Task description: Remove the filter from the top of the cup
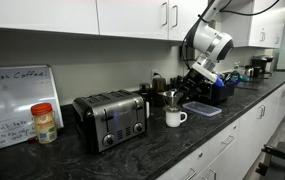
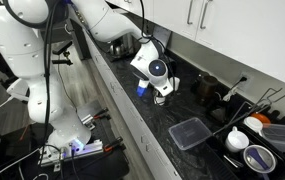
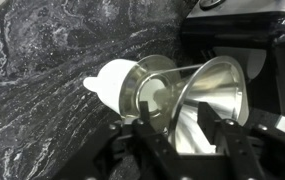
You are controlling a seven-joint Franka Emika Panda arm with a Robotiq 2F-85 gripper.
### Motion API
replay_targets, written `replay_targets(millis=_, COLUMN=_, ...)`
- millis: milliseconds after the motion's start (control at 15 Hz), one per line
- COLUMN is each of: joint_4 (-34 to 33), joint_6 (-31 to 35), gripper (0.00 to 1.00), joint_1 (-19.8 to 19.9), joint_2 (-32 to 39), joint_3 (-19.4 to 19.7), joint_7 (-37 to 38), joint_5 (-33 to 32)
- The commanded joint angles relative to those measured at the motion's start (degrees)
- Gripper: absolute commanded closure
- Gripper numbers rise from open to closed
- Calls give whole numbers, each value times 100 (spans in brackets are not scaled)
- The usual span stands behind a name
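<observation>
Black two-fingered gripper (image 3: 180, 150) sat nearest wrist lens, jaws closing on silvery metal funnel-shaped filter (image 3: 214, 95). Filter tilted, touching mouth of small white ceramic cup (image 3: 117, 85), leaning to its right. Cup stood on dark marbled surface (image 3: 32, 90). Silver four-slot toaster (image 1: 110, 118) well left of cup in an exterior view.

The dark marbled counter (image 1: 132, 155) carries the white cup (image 1: 175, 117), standing just ahead of the fingers (image 3: 147, 150). Well away from the fingers stand 1 silver toaster (image 1: 110, 120) and 1 red-lidded jar (image 1: 44, 123); 1 flat clear tray (image 1: 202, 108) lies near them on the opposite side
</observation>
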State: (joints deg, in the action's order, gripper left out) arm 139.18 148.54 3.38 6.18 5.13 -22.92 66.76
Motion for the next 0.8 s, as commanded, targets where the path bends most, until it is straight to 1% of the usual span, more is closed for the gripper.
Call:
replay_targets(millis=0, joint_4=86, joint_6=-83, gripper=76, joint_1=22, joint_2=-112, joint_3=-16, joint_7=-237, joint_5=213)
replay_targets(millis=200, joint_4=82, joint_6=-91, gripper=97, joint_1=24, joint_2=-110, joint_3=-14, joint_7=-259, joint_5=209)
replay_targets(millis=267, joint_4=80, joint_6=-93, gripper=100, joint_1=24, joint_2=-108, joint_3=-15, joint_7=-264, joint_5=212)
replay_targets(millis=733, joint_4=72, joint_6=-123, gripper=99, joint_1=37, joint_2=-110, joint_3=-7, joint_7=-306, joint_5=237)
